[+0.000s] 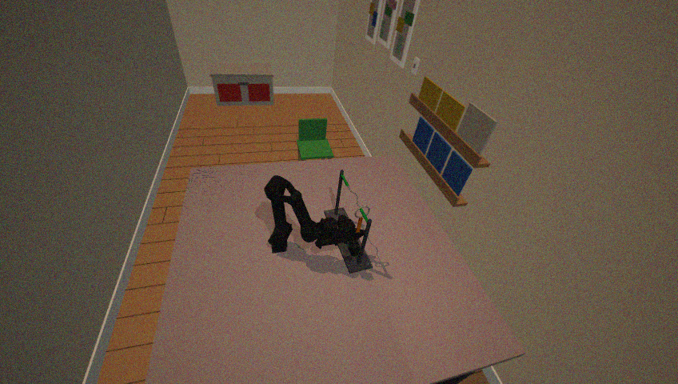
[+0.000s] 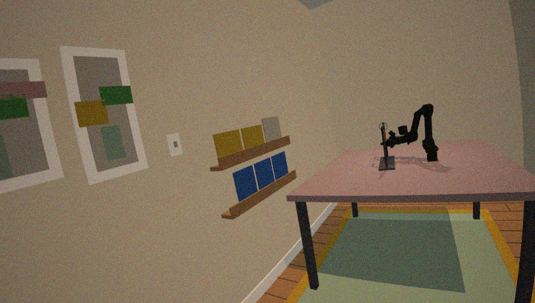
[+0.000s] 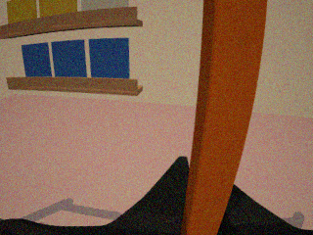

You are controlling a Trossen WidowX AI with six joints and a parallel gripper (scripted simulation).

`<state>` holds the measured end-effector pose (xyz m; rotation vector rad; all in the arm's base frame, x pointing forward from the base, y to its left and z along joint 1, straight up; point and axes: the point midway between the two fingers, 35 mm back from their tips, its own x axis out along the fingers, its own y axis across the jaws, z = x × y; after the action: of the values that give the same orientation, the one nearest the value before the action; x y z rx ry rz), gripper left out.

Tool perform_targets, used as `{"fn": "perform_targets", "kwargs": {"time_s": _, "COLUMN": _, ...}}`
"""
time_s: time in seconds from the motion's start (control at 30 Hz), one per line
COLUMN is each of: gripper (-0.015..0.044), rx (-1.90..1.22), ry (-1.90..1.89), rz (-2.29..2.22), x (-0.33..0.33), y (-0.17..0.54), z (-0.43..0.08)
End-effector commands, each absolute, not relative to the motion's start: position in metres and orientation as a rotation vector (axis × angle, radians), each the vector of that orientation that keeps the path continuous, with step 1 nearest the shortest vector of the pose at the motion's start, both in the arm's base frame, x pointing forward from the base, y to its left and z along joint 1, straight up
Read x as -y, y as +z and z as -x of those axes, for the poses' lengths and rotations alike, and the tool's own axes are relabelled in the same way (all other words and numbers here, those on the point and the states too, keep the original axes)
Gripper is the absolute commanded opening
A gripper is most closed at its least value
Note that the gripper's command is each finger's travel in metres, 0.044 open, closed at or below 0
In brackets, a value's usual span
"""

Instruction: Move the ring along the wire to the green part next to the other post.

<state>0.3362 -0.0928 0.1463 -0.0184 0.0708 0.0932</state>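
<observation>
My gripper (image 1: 360, 232) (image 2: 383, 143) (image 3: 189, 164) is shut on the orange handle (image 1: 359, 224) (image 2: 384, 133) (image 3: 224, 98), which stands roughly upright between the fingers. Above it the thin ring (image 1: 368, 210) (image 2: 379, 126) shows around the upper end of the green part (image 1: 364, 216) beside the near post (image 1: 365, 238). The grey wire (image 1: 354, 194) runs from there to the other green part (image 1: 344, 180) at the far post (image 1: 338, 194). The gap between ring and wire is too small to judge. The ring is outside the wrist view.
Both posts stand on a dark base plate (image 1: 360, 265) (image 2: 386, 167) on the pink table (image 1: 285, 323) (image 2: 412, 185). The near post rises close beside my fingers. Wall shelves (image 1: 430, 166) (image 2: 258, 195) are beyond the table, and a green chair (image 1: 313, 148) is behind it.
</observation>
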Motion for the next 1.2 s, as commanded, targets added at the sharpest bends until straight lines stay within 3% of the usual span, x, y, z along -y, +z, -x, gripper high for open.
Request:
{"fn": "perform_targets", "kwargs": {"time_s": 0.0, "gripper": -0.0150, "rx": -0.072, "ry": 0.090, "rz": 0.014, "x": 0.092, "y": 0.146, "z": -0.336}}
{"fn": "perform_targets", "kwargs": {"time_s": 1.17, "gripper": -0.0150, "rx": -0.068, "ry": 0.071, "rz": -0.007, "x": 0.055, "y": 0.146, "z": -0.333}}
